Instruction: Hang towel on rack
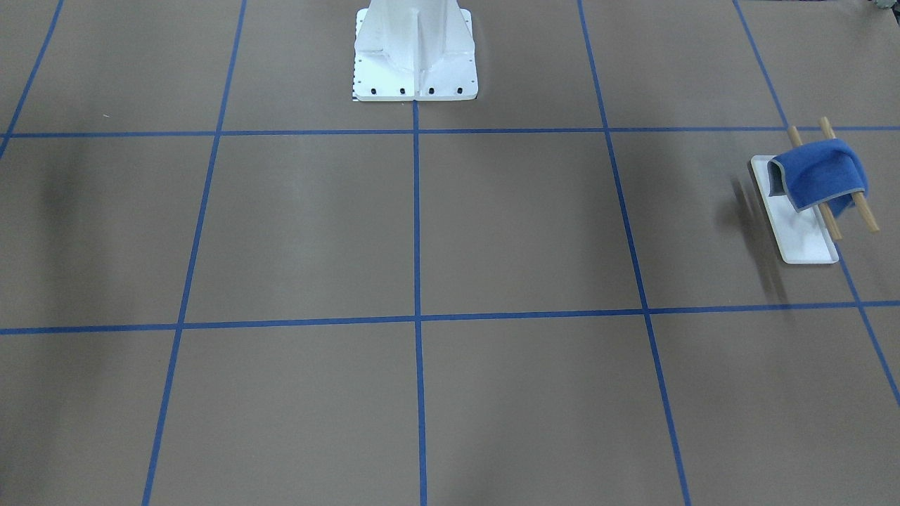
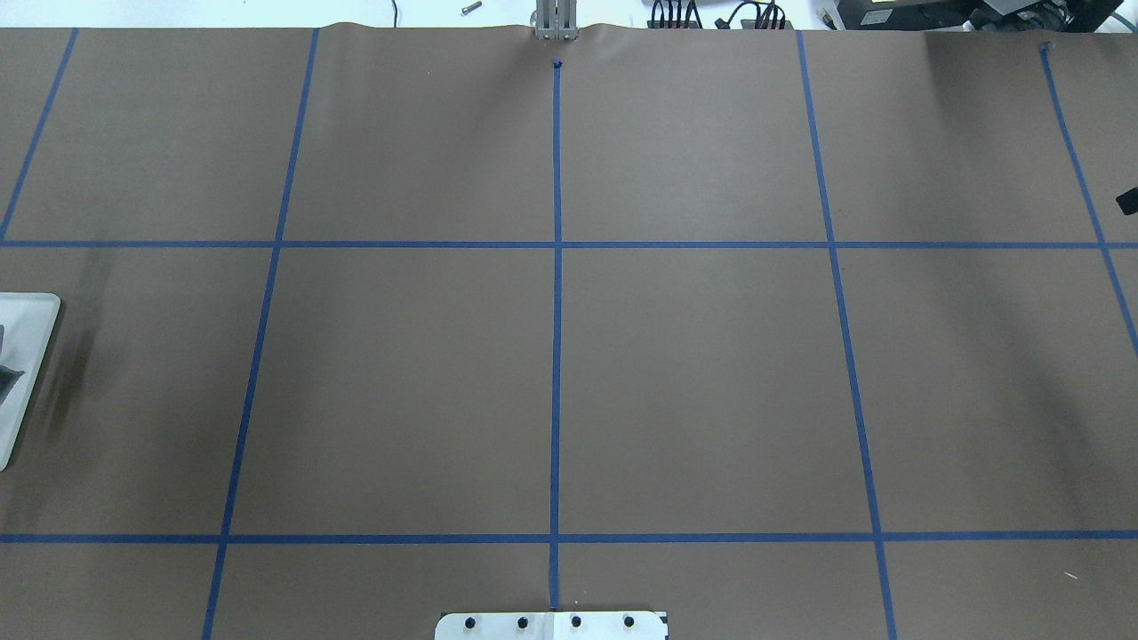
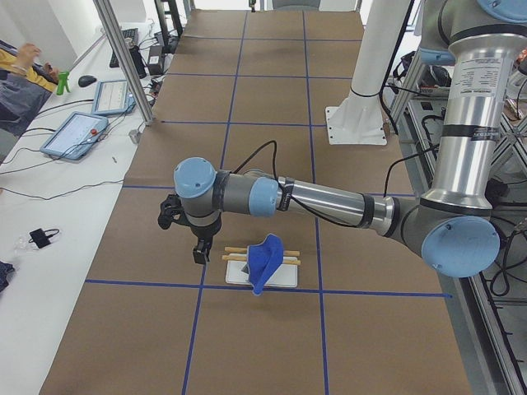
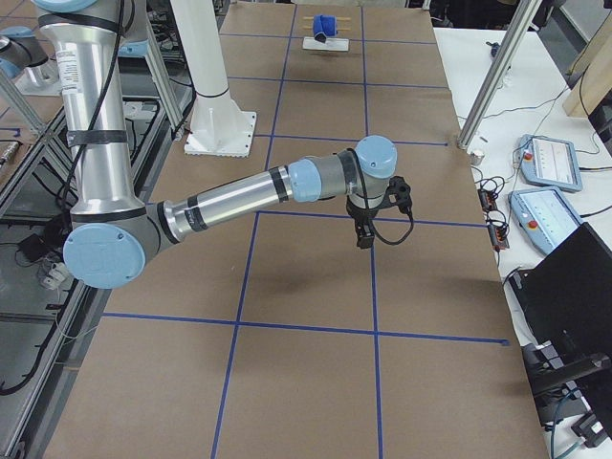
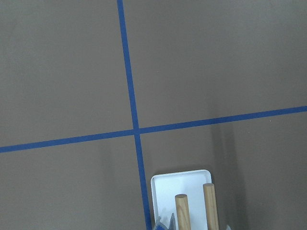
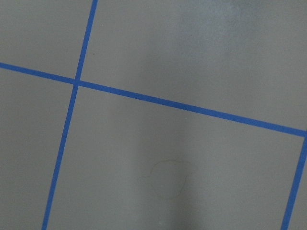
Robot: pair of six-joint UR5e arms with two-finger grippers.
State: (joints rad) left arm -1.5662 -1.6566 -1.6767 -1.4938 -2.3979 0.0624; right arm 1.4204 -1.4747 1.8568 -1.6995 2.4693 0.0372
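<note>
The royal-blue towel [image 1: 819,176] lies draped over the rack's two wooden dowel bars [image 1: 865,214], with one side hanging toward the white tray base [image 1: 801,239]. It also shows in the exterior left view [image 3: 265,259] on the rack [image 3: 280,280]. My left gripper [image 3: 198,251] hangs just beside the rack's bar ends, apart from the towel; I cannot tell whether it is open or shut. The left wrist view shows the tray end [image 5: 168,187] and the bar tips [image 5: 181,211]. My right gripper [image 4: 364,237] hangs over bare table far from the rack [image 4: 325,27]; I cannot tell its state.
The white bolted robot pedestal [image 1: 415,56] stands at the table's robot-side edge. Blue tape lines grid the brown table. Tablets [image 3: 78,132] and an operator [image 3: 20,70] are at a side bench, with a metal post [image 3: 123,58] at the table edge.
</note>
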